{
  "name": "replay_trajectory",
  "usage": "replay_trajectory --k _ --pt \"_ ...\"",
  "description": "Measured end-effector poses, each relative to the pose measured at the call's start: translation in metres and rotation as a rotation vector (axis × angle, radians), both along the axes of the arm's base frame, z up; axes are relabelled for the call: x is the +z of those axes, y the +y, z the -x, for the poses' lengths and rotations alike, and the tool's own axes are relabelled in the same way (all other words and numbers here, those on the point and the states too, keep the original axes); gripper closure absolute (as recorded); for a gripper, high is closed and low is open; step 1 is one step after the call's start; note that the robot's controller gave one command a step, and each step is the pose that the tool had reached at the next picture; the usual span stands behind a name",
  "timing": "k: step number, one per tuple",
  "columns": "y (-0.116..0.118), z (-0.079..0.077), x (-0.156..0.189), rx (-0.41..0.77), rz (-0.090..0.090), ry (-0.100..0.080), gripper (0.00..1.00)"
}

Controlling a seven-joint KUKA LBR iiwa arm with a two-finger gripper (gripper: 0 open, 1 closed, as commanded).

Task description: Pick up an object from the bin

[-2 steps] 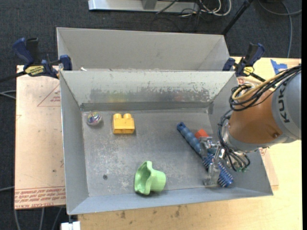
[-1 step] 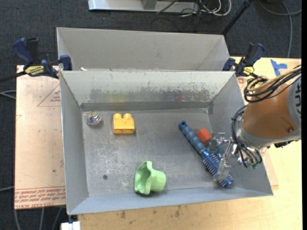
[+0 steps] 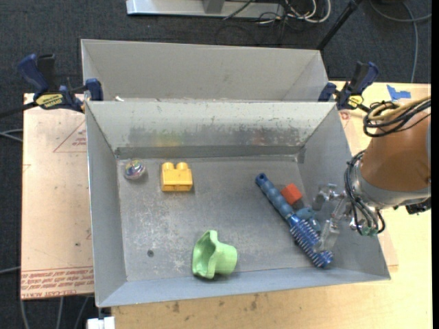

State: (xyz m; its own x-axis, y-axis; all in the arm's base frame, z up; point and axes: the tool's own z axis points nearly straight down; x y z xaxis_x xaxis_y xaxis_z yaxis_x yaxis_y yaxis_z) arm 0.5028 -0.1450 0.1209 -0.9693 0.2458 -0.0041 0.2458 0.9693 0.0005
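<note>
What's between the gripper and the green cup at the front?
In the camera view, the blue brush lies in the way, close beside the gripper; beyond it the bin floor is bare up to the green cup.

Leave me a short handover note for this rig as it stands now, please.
The tool sits low by the right wall of the bin, next to the bristle end of the blue brush.
An orange piece lies beside the brush handle; yellow brick and small silvery round thing back left; green cup front middle.
Done: nothing lifted yet. Left: grasp one thing and raise it out.
</note>
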Motion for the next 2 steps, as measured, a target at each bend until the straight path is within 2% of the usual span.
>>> replay_trajectory --k 1,2 --pt "-0.0025 -0.0068 -0.0515 -0.152 -0.002 0.002 0.0" --pt "-0.0024 -0.0077 -0.0512 -0.15 -0.001 0.001 0.0"
